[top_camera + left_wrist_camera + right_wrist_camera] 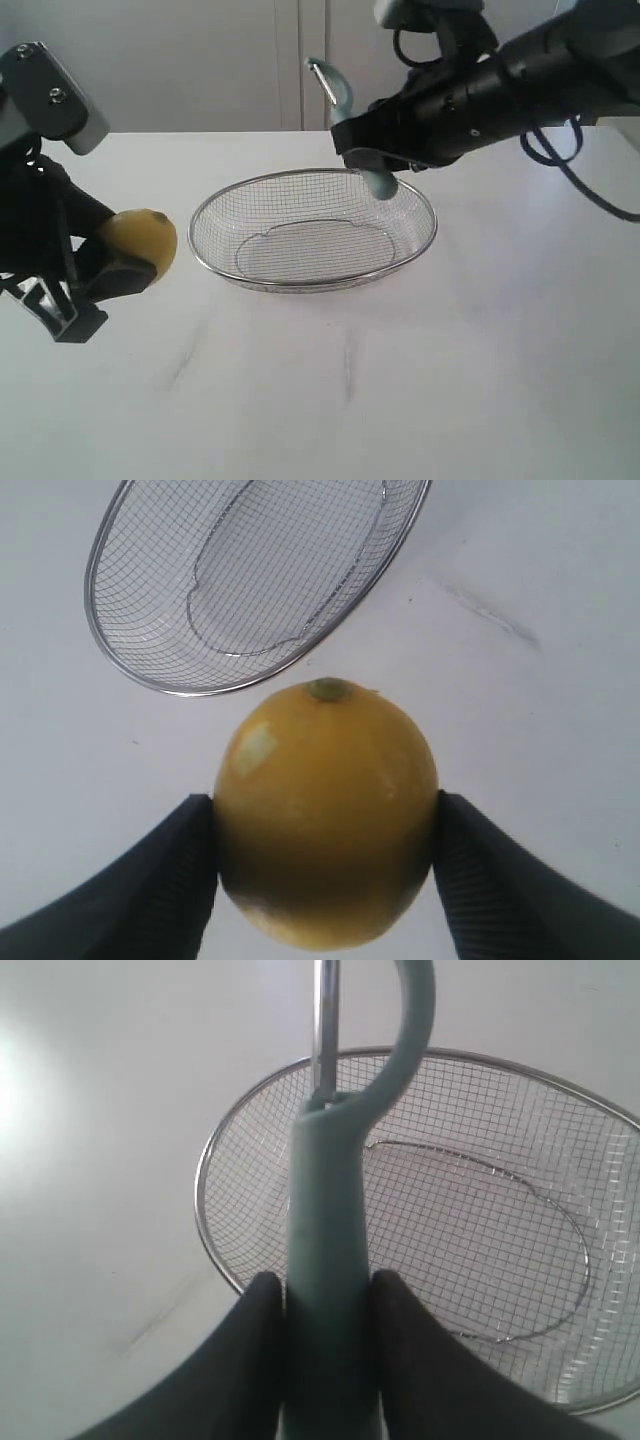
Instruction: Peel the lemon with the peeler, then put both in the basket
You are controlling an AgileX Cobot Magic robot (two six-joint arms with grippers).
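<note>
Exterior view: I count one lemon (140, 243), one peeler (343, 100), one wire-mesh basket (312, 287) and two pincers. My left pincer (125, 265) holds the lemon off the white surface (420, 390), left of the basket. Left wrist view: bright yellow skin with a pale scuff, clamped between both fingers. Right wrist view: my right pincer (322, 1360) grips the peeler's pale teal handle above the basket.

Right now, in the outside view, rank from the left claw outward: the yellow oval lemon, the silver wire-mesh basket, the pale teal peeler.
1. Yellow oval lemon: in the left gripper.
2. Silver wire-mesh basket: mid-table, to its right.
3. Pale teal peeler: in the right gripper, above the far rim.
</note>
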